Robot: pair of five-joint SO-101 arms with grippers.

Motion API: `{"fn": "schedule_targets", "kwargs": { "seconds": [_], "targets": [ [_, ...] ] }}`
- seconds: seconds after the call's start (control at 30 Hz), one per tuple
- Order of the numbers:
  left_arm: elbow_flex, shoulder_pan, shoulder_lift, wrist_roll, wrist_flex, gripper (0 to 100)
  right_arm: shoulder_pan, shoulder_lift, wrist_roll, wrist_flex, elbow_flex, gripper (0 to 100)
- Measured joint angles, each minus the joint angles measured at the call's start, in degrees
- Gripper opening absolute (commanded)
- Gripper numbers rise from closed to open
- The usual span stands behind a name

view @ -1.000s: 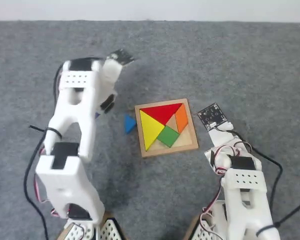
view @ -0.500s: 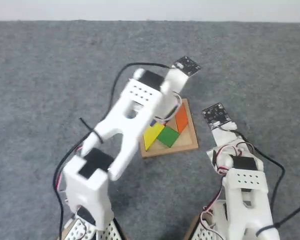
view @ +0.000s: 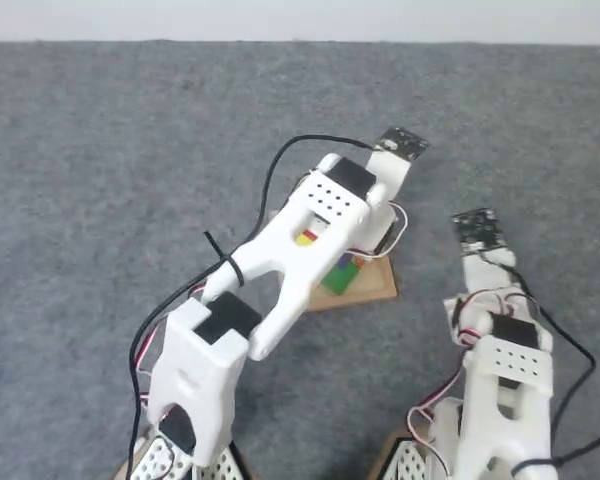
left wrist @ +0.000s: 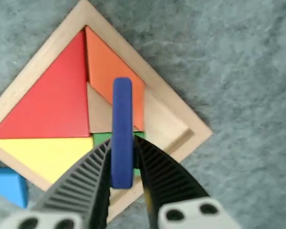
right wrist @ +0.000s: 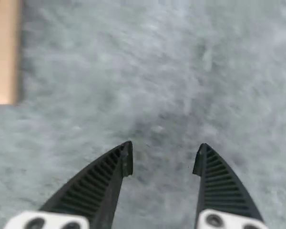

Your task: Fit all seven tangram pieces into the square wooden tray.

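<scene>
The square wooden tray (left wrist: 181, 121) holds a red triangle (left wrist: 52, 95), an orange piece (left wrist: 112, 64), a yellow triangle (left wrist: 47, 155) and a green piece (left wrist: 99, 138), with bare wood along one side. My left gripper (left wrist: 121, 148) hovers over the tray, shut on a dark blue piece (left wrist: 122, 109) held on edge. A light blue piece (left wrist: 7, 185) lies on the carpet just outside the tray. In the high view the left arm (view: 310, 230) covers most of the tray (view: 375, 288). My right gripper (right wrist: 162, 160) is open over bare carpet beside the tray's edge (right wrist: 5, 52).
Grey carpet covers the whole table. The right arm (view: 500, 345) stands to the right of the tray, close to its right side. Open carpet lies to the left and at the back.
The left arm has swung from the carpet left of the tray to above it, carrying the dark blue piece. The right arm has drawn a little to the right.
</scene>
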Motion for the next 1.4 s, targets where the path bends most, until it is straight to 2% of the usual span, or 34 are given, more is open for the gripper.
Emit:
{"fn": "schedule_targets", "kwargs": {
  "seconds": [0.13,0.5,0.67,0.9,1.4],
  "targets": [
    [-0.4,0.1,2.2,0.5,0.2,6,2.9,0.0,-0.1,0.0,0.0,22.6],
    [-0.4,0.1,5.7,0.1,0.2,14,3.2,0.0,-0.1,0.0,0.0,22.6],
    [-0.4,0.7,5.7,0.0,0.2,14,3.2,0.0,-0.1,0.0,0.0,22.6],
    [-2.5,5.6,5.7,0.0,1.6,14,3.2,0.0,-0.1,0.0,0.0,22.6],
    [-3.2,4.6,6.4,-0.1,2.7,14,2.4,0.0,-0.1,0.0,0.0,22.6]
  ]
}}
